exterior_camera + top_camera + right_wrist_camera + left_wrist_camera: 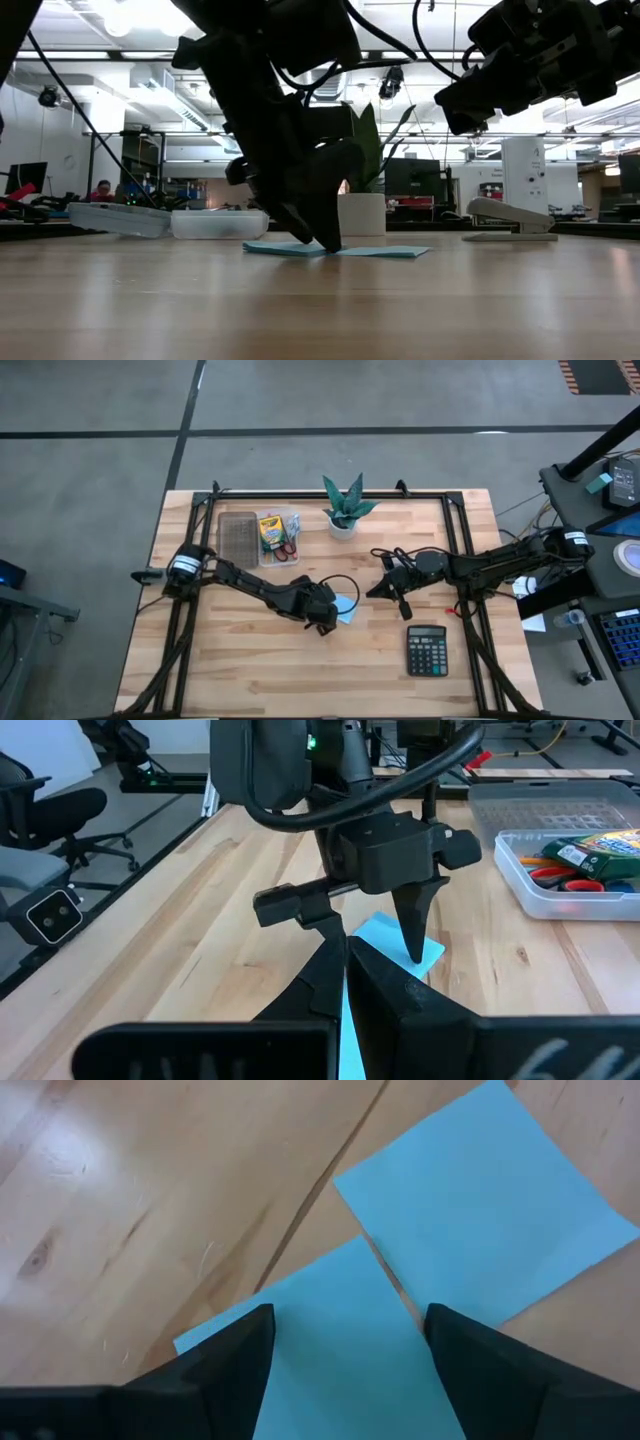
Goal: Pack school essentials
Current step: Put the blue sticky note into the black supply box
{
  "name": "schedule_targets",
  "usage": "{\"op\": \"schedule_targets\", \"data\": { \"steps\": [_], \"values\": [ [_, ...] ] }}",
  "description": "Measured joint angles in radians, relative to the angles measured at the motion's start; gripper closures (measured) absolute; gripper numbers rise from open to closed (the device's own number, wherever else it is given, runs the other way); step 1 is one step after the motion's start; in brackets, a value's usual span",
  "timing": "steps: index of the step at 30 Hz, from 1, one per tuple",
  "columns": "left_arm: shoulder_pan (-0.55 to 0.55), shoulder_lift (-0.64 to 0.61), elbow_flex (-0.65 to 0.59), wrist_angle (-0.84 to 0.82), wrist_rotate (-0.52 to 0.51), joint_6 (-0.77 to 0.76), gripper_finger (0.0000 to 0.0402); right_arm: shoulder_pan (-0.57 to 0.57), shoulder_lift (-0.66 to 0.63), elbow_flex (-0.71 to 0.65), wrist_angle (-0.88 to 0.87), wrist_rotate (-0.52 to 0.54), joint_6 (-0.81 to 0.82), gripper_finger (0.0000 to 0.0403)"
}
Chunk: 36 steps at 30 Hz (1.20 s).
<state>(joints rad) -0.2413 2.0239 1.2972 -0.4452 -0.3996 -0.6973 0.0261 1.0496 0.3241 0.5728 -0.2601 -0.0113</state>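
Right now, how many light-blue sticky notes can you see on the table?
2. One sticky note lies between the open left gripper's fingers. The other sticky note lies flat just beyond it, nearly touching. More may be hidden under the gripper.

Two light-blue sticky notes [480,1220] lie flat on the wooden table near its middle, corners touching. A clear plastic case [292,520], open near the far edge, holds a crayon box [269,532] and red-handled scissors [287,547].
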Motion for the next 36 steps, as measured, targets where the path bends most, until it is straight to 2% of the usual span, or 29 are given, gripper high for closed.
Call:
{"op": "schedule_targets", "data": {
  "steps": [8,11,16,25,36],
  "values": [
    [-0.001,-0.001,-0.052,0.026,0.014,-0.014,0.0157,0.0,0.0,0.0,0.0,0.0,-0.007,0.0394],
    [-0.002,0.0,-0.062,0.022,0.024,-0.027,0.0175,0.0,0.0,0.0,0.0,0.0,-0.016,0.0394],
    [-0.003,0.001,-0.065,0.006,0.031,-0.029,0.0239,0.0,0.0,0.0,0.001,0.0,-0.027,0.0394],
    [-0.003,0.002,-0.068,-0.008,0.039,-0.022,0.0389,0.0,-0.001,0.014,0.008,-0.001,-0.027,0.0394],
    [-0.024,-0.026,-0.068,-0.002,0.009,0.072,0.0401,0.0,-0.001,0.014,0.009,-0.001,-0.03,0.0394]
  ]
}}
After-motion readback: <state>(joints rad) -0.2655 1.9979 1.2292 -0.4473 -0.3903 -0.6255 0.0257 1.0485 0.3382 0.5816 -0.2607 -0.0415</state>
